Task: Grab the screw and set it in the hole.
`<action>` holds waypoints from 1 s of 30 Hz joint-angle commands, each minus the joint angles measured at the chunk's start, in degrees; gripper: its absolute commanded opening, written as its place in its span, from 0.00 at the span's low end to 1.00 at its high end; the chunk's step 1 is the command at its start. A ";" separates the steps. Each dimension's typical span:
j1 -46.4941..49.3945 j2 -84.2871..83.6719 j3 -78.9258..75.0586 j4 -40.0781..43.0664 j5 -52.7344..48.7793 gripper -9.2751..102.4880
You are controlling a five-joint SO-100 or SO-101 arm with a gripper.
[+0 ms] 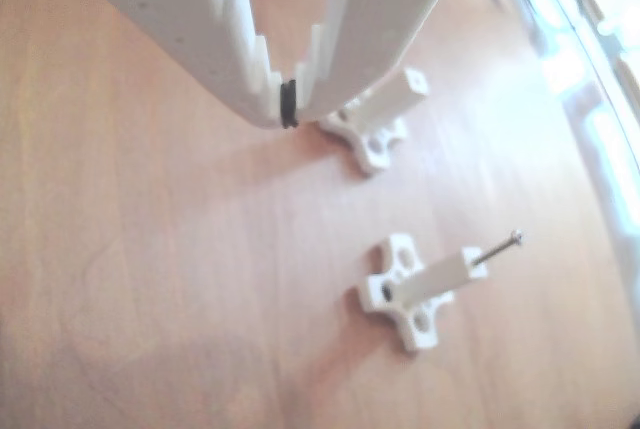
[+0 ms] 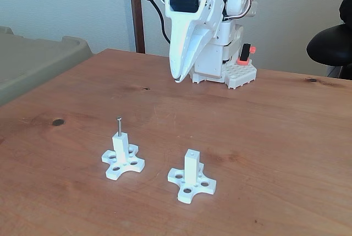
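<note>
The thin silvery screw point(image 1: 500, 247) point(image 2: 119, 125) stands in the hole in the end face of one white square post point(image 1: 440, 274) point(image 2: 121, 146) on its cross-shaped base. A second white post point(image 2: 191, 163) point(image 1: 397, 95) stands to its right in the fixed view, and the hole point(image 2: 191, 152) in its top holds nothing. My white gripper point(image 1: 288, 114) point(image 2: 177, 78) hangs above the table near the arm's base, well behind both posts. Its jaws are shut, and a small black band sits at the tips. I see nothing else between them.
The arm's white base point(image 2: 228, 71) with an orange part stands at the table's far edge. A grey-green bin point(image 2: 38, 62) lies off the left edge and a black chair point(image 2: 333, 43) is at the right. Bare wood lies between the gripper and the posts.
</note>
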 commanded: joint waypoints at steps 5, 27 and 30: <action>-0.09 1.14 2.02 1.32 0.79 0.04; -0.09 1.05 2.02 1.32 0.79 0.04; -1.32 1.05 1.93 1.41 -0.09 0.04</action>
